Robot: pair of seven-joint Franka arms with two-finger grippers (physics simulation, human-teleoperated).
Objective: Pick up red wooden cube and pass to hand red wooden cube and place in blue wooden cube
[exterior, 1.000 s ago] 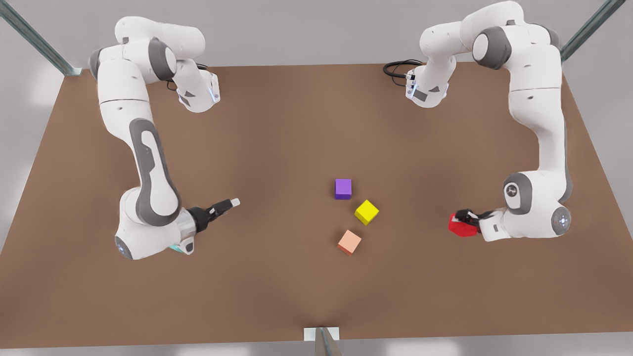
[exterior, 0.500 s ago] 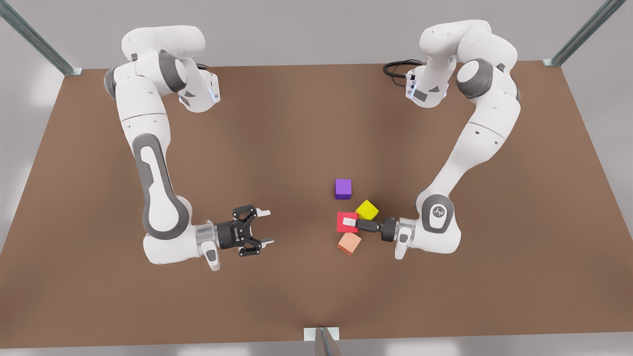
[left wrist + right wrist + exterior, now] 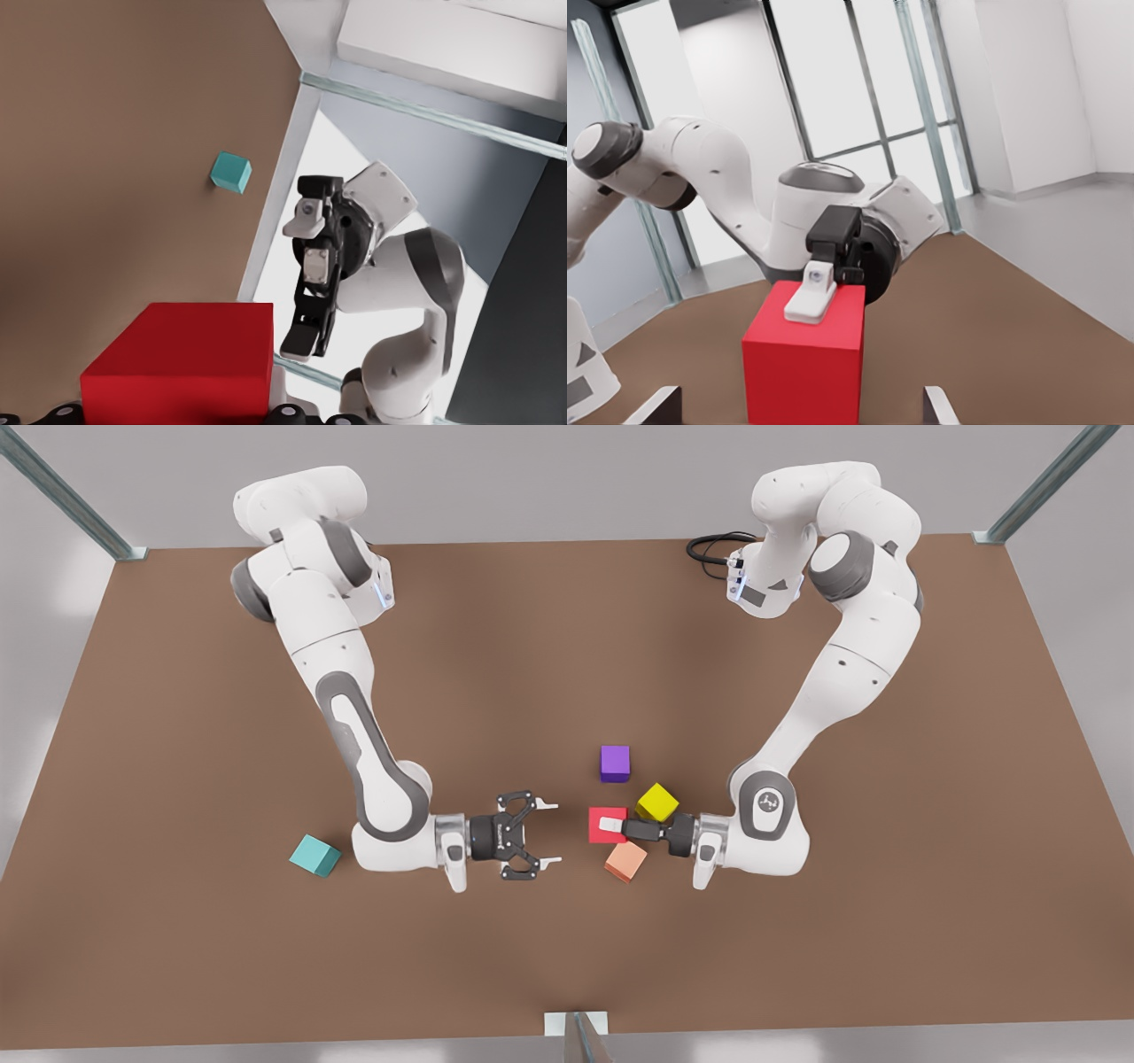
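The red wooden cube [image 3: 609,813] hangs well above the table near the middle, with my left gripper [image 3: 609,825] shut on it from the front view's right. One white fingertip [image 3: 811,298] lies on the cube [image 3: 802,372]. My right gripper [image 3: 549,833] faces it from the front view's left. It is open and stops a short gap from the cube. In the left wrist view the cube [image 3: 186,359] is close and the right gripper [image 3: 299,282] stands beyond it. The blue wooden cube [image 3: 314,856] [image 3: 231,172], teal, rests on the table behind the right arm.
Below the held cube sit a yellow cube [image 3: 657,803] beside the left wrist, a peach cube [image 3: 625,859] nearer the front and a purple cube [image 3: 615,763] farther back. The brown table [image 3: 177,974] has free room toward the front edge.
The left gripper carried the red cube from the front view's right to the middle. The right arm swung in toward it, fingers spread, uncovering the teal cube.
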